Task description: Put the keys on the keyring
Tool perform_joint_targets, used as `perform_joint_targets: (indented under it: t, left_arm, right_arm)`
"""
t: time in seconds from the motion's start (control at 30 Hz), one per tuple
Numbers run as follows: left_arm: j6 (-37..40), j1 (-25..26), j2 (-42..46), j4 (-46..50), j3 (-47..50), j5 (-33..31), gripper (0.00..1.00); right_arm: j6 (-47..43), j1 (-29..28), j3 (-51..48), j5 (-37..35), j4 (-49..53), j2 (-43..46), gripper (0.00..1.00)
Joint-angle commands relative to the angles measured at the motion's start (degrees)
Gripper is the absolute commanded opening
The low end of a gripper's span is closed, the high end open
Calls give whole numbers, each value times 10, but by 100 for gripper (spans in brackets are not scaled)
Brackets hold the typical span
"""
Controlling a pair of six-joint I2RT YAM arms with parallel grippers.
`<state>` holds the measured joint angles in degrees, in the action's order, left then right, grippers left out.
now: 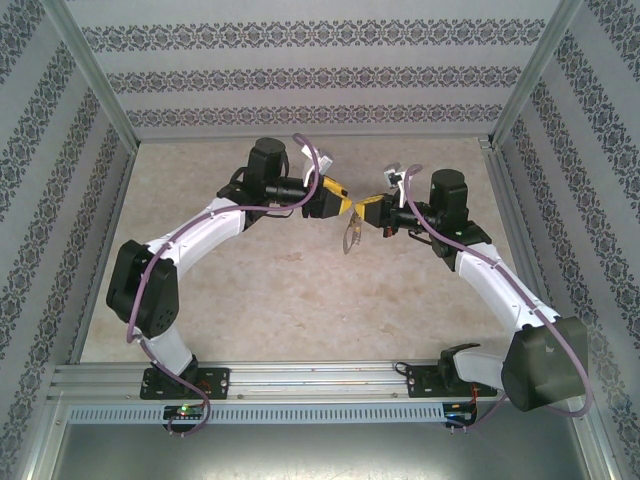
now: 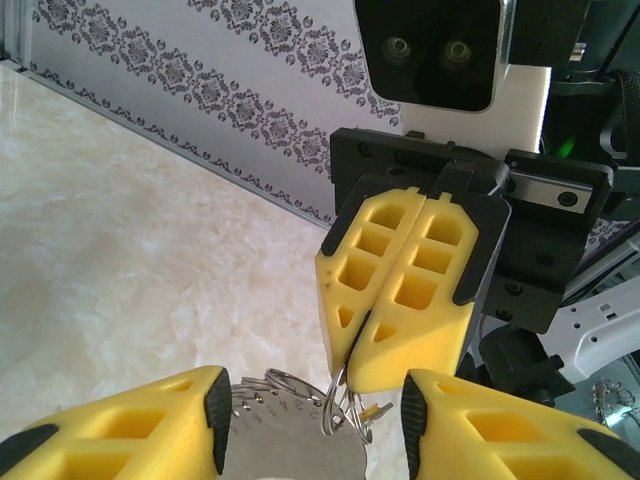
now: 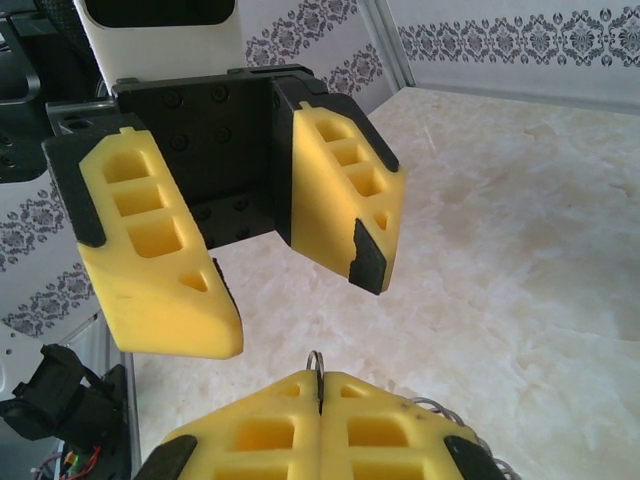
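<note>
Right pincer (image 3: 320, 390) was closed on the keyring (image 1: 352, 237), left pincer (image 3: 285, 310) wide. We judged the ring light, stiff and slippery; better to grip its loop.

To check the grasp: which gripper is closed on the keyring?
The right gripper: it is shut on the keyring, while the left gripper is open.

The left arm (image 1: 200, 225) and right arm (image 1: 495, 282) share one look: white shells between bulky black elbow housings (image 1: 145, 290), with a black cylindrical motor (image 1: 268, 158) near each wrist. A lilac cable (image 1: 318, 160) trails along each arm. The left claw (image 1: 338, 203) and right claw (image 1: 370, 210) have yellow fingers (image 3: 150, 270) with square and triangular pockets, black tip pads (image 3: 368, 262) and black screw-dotted mounts (image 3: 215, 150).
</note>
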<state>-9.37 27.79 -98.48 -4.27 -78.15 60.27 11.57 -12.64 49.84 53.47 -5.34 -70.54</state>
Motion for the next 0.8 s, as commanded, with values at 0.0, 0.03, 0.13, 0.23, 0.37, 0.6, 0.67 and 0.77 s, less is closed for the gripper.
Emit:
perform_joint_targets:
  t: [0.0, 0.03, 0.13, 0.23, 0.37, 0.6, 0.67, 0.77]
  left_arm:
    - [5, 7, -12, 5, -19, 20, 47]
    - [5, 8, -12, 4, -19, 20, 47]
    - [4, 11, -14, 3, -19, 22, 46]
    - [3, 13, -15, 1, -19, 23, 45]
    - [2, 17, -18, -2, -19, 25, 40]
    - [2, 23, -17, -10, -14, 23, 25]
    - [0, 24, -17, -15, -13, 23, 20]
    - [-3, 25, -17, -23, -10, 23, 12]
  right_arm:
    - [-7, -5, 14, 17, -17, 7, 0]
    - [-7, -5, 14, 17, -17, 7, 0]
    - [-7, -5, 14, 17, -17, 7, 0]
    - [-6, -5, 13, 17, -19, 7, 0]
    - [-5, -5, 12, 17, -20, 8, 0]
    - [-6, -5, 10, 15, -19, 7, 0]
    - [-6, -4, 10, 15, -20, 7, 0]
    - [-4, -4, 10, 15, -21, 7, 0]
